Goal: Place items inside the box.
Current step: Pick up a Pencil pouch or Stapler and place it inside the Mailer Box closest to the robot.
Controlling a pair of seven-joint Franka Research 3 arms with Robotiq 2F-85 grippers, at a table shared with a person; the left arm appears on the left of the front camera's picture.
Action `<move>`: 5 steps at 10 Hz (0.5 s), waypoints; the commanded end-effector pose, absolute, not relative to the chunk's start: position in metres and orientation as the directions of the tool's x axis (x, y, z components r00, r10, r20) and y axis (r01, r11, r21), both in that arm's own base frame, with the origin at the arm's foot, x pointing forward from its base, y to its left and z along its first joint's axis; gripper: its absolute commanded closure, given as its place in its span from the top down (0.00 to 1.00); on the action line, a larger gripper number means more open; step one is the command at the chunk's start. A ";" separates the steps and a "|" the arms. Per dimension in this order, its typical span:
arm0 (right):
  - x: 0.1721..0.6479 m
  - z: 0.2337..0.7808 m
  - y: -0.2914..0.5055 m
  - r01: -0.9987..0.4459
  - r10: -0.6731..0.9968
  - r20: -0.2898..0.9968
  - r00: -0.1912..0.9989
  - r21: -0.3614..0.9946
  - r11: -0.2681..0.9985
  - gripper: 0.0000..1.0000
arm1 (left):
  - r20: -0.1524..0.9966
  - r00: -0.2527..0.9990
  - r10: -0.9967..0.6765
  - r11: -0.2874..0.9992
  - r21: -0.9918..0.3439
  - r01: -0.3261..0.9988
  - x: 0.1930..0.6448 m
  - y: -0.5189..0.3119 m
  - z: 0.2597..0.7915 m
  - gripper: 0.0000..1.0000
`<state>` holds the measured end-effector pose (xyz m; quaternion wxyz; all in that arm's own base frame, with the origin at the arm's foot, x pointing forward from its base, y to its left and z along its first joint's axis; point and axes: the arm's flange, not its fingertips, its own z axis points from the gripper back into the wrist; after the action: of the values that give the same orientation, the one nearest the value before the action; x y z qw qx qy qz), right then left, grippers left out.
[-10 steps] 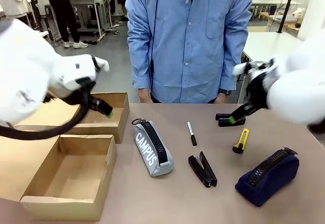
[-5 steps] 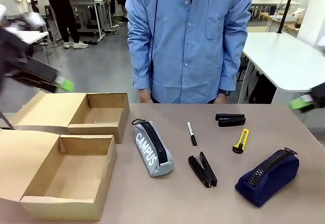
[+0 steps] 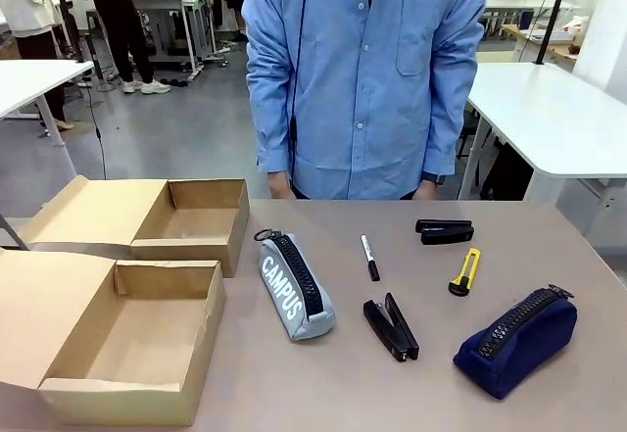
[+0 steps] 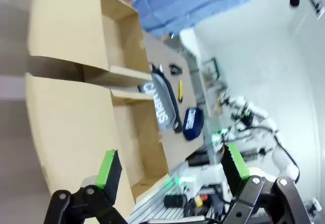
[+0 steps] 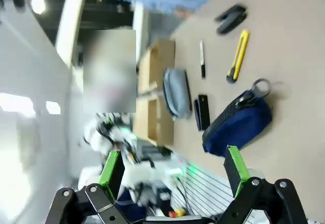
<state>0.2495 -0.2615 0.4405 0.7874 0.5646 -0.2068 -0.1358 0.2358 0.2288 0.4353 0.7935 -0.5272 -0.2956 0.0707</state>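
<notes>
On the table lie a grey CAMPUS pencil case (image 3: 294, 287), a marker pen (image 3: 369, 256), two black staplers (image 3: 392, 326) (image 3: 444, 230), a yellow utility knife (image 3: 464, 270) and a navy pencil case (image 3: 516, 339). An open cardboard box (image 3: 196, 339) stands at the near left, with nothing inside. My left gripper (image 4: 171, 165) hangs open high up, out to the left of the box (image 4: 147, 148), holding nothing. My right gripper (image 5: 172, 165) is open too, high up, out to the right of the navy case (image 5: 236, 122) and the knife (image 5: 237, 55).
A second open cardboard box (image 3: 230, 231) stands behind the first, flap spread to the left. A person in a blue shirt (image 3: 367, 79) stands at the far table edge, hands behind it. White tables (image 3: 549, 109) stand beyond.
Both arms have drawn back out of the front view, the left one toward the left, the right one toward the right. Nothing on the table has moved.
</notes>
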 end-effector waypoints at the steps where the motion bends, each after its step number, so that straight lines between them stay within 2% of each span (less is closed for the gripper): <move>1: 0.262 0.424 -0.266 -0.015 -0.547 0.176 0.818 0.958 0.287 1.00 | 0.446 0.718 0.534 0.406 -0.880 0.245 0.220 0.122 0.384 1.00; 2: 0.250 0.440 -0.261 -0.020 -0.447 0.172 0.878 0.945 0.325 1.00 | 0.395 0.815 0.424 0.434 -0.879 0.200 0.236 0.229 0.435 1.00; 5: 0.250 0.440 -0.261 -0.020 -0.447 0.172 0.878 0.945 0.325 1.00 | 0.395 0.815 0.424 0.434 -0.879 0.200 0.236 0.229 0.435 1.00</move>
<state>0.2535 -0.2583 0.4361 0.7871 0.5653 -0.1952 -0.1508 0.2396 0.2268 0.4304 0.7952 -0.5296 -0.2843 0.0803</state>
